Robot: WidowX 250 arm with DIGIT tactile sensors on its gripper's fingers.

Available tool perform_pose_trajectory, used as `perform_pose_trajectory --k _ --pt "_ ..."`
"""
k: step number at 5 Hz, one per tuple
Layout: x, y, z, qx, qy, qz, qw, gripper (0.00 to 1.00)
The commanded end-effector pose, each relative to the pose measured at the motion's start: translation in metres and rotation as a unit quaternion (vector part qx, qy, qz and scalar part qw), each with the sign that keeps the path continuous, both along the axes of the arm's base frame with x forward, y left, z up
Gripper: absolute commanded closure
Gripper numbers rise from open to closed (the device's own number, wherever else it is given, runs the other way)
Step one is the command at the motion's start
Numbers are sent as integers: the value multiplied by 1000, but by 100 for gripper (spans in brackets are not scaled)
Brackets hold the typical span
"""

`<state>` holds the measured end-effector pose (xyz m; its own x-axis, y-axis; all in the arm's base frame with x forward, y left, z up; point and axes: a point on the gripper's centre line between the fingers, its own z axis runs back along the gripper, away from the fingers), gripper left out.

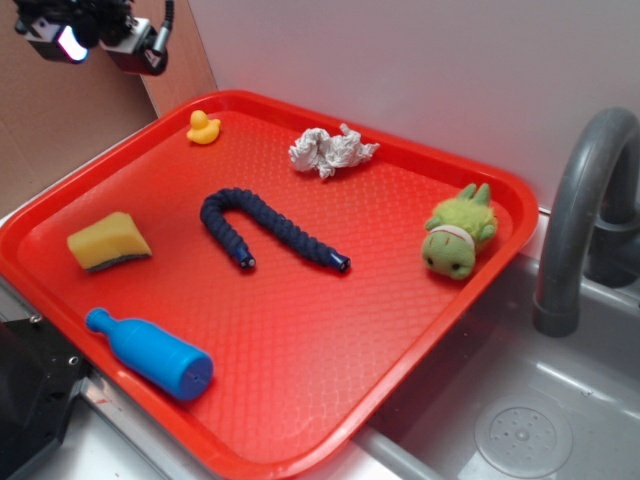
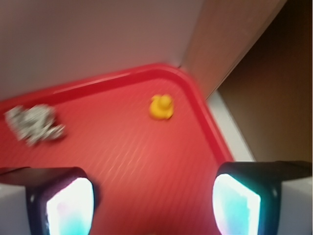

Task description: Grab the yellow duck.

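The yellow duck [image 1: 203, 127] is a tiny glossy toy sitting in the far left corner of the red tray [image 1: 300, 300]. In the wrist view the yellow duck [image 2: 161, 106] lies ahead of the jaws, near the tray's rounded corner. My gripper [image 1: 100, 40] hangs high at the top left of the exterior view, above and left of the duck. Seen from the wrist, the gripper [image 2: 152, 203] is open, its two pale pads wide apart with only bare tray between them.
On the tray lie a yellow sponge [image 1: 108, 241], a blue bottle [image 1: 150, 354], a dark blue rope [image 1: 262, 230], crumpled foil [image 1: 330, 150] and a green plush toy [image 1: 458, 234]. A grey faucet [image 1: 585, 210] and sink [image 1: 520, 430] stand at the right. A wall runs behind.
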<state>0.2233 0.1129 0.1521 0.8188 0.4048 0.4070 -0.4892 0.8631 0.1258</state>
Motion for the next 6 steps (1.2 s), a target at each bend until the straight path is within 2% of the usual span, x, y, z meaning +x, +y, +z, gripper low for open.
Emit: perform_pose_trajectory --k 1,2,3,4,5,6 --pt "43 37 -25 -4 18 66 998 0" --pt "68 53 -42 3 11 104 995 0" --pt "82 63 -57 -2 28 119 992 0" --pt "84 62 -76 -13 53 119 991 0" --pt "84 51 -95 -61 107 107 987 0" --pt "82 42 -107 -56 112 95 988 0"
